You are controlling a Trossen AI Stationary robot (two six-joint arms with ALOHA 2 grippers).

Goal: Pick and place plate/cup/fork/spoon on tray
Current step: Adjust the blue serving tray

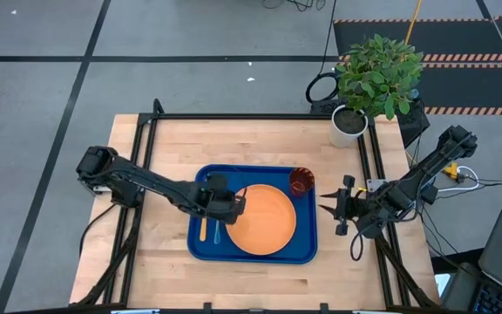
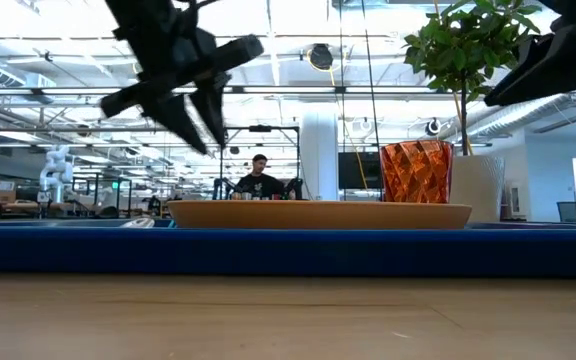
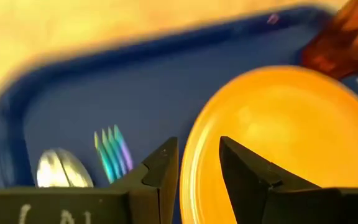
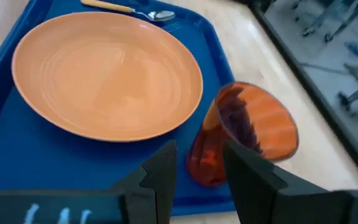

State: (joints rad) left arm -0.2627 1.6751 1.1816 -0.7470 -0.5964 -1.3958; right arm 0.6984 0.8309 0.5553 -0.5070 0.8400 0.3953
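No word, number, brand or sign can be read anywhere in these views. The only marks resembling lettering are pale strokes on the dark body of the left gripper, at about 7 o'clock in the left wrist view, and similar pale strokes on the body of the right gripper, at about 7 o'clock in the right wrist view; both are too blurred to make out.
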